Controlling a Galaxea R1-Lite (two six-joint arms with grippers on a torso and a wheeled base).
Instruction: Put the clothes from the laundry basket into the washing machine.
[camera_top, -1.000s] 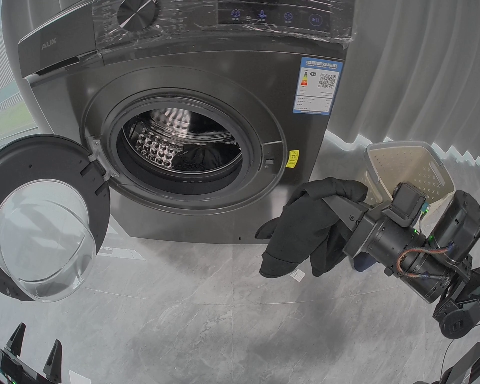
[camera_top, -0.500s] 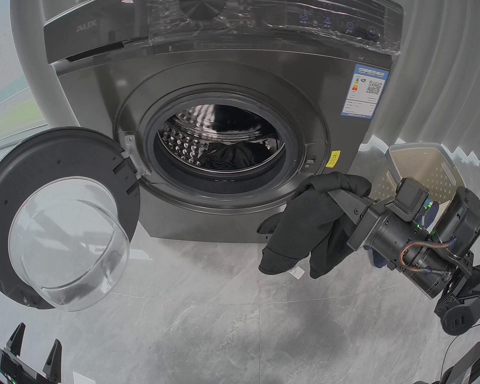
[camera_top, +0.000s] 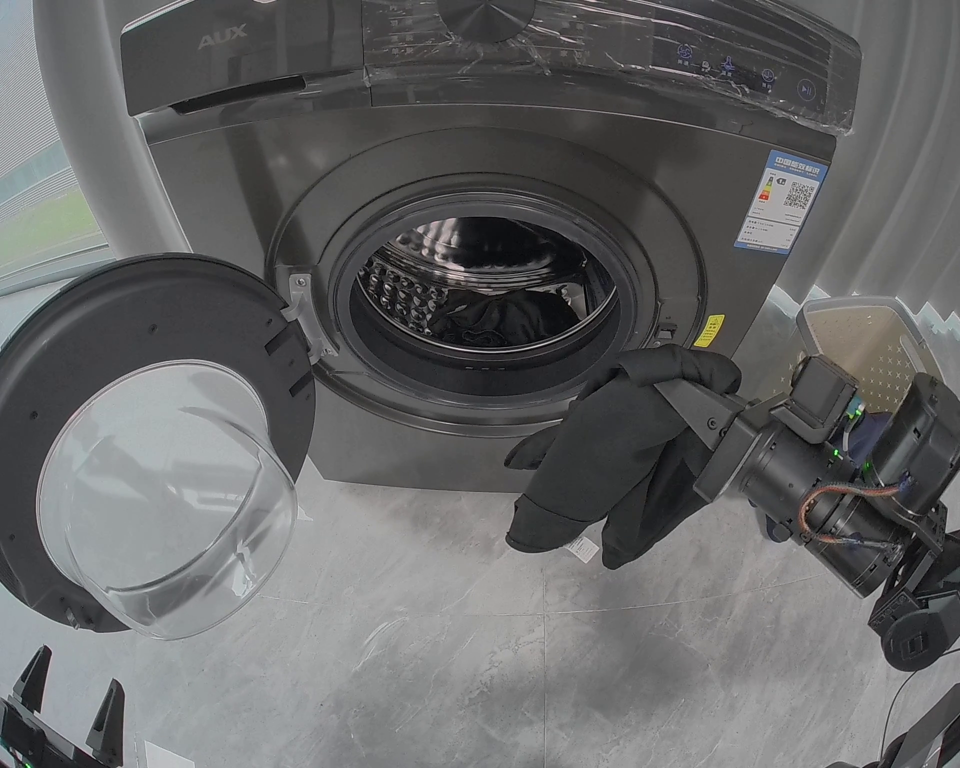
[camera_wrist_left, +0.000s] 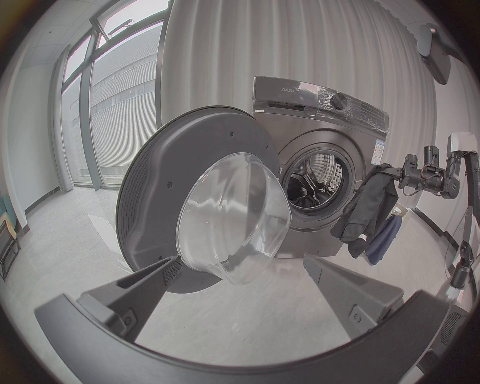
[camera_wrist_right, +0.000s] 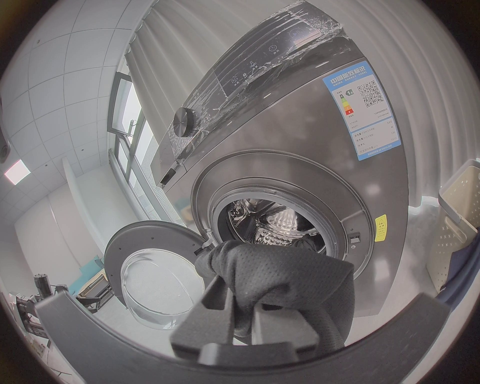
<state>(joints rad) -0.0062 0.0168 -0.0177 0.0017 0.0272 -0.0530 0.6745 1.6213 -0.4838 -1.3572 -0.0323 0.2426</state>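
**Black garment (camera_top: 600, 450) held before the open washing machine (camera_top: 240, 170)**

Pinched at its top fold by the right gripper (camera_top: 690, 398), fingers pressed tight on the cloth. Hangs limp in two matte, finely knit lobes, white tag (camera_top: 581, 548) at the hem. Overlaps the lower right rim of the round opening, nearer than a second ago, the whole view having swung too. Beyond, dark clothes (camera_top: 495, 318) in the dimpled steel drum (camera_top: 400, 290). Door (camera_top: 150, 330) swung wide, clear and domed at its middle. Pale perforated laundry basket (camera_top: 870, 340) behind the arm. Left gripper (camera_top: 75, 680) low, fingers spread, empty.
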